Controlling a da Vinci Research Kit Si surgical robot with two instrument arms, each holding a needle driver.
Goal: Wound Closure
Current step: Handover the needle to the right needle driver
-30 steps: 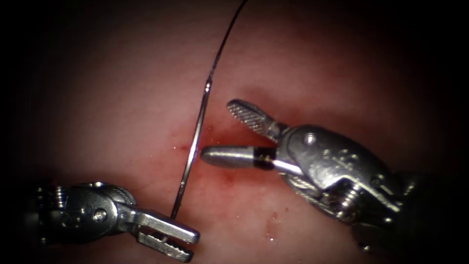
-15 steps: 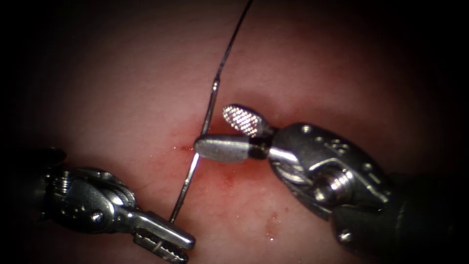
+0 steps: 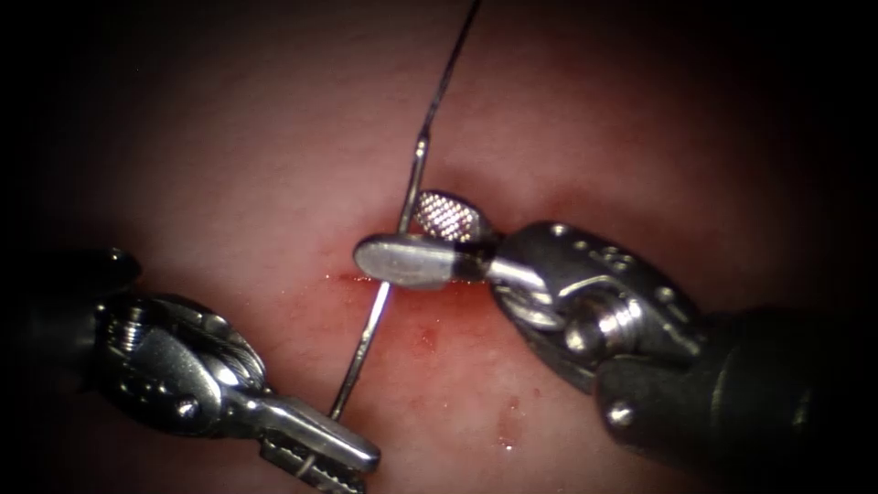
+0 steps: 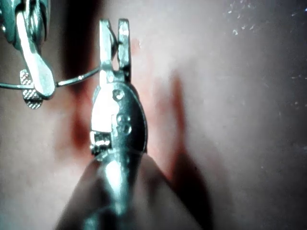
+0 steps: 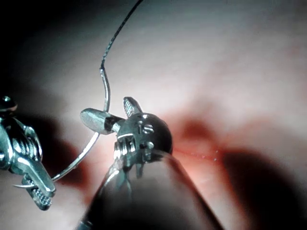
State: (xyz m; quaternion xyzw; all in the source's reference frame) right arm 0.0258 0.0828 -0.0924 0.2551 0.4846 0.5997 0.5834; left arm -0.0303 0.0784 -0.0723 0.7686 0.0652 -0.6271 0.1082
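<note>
While the left arm's tool (image 3: 320, 453) grips the curved needle (image 3: 375, 316) close to its pointed end, its two jaws pressed together on the steel, the right arm's tool (image 3: 425, 240) reaches in from the right with its jaws partly open around the needle's upper half. One jaw lies flat in front of the needle and the ridged jaw sits behind it, so the steel runs through the gap between them; whether either jaw actually presses on it cannot be told.

The needle stands clear of the tissue (image 3: 229, 165), arching above the surface from the left tool's jaws up to its blunt end, where the dark thread (image 3: 448, 69) joins it and runs away out of the top of the endoscope view. The needle's tip pokes out just past the left tool's jaws.

Beneath the right tool's jaws a short red cut (image 3: 352, 277) marks the tissue, with red fluid (image 3: 425, 338) smeared below it and to its right.

The left wrist view shows the left tool (image 4: 114, 45) clamped on the needle (image 4: 79, 76), and the right wrist view shows the right tool (image 5: 111, 115) straddling the wire-thin needle (image 5: 88, 146).
</note>
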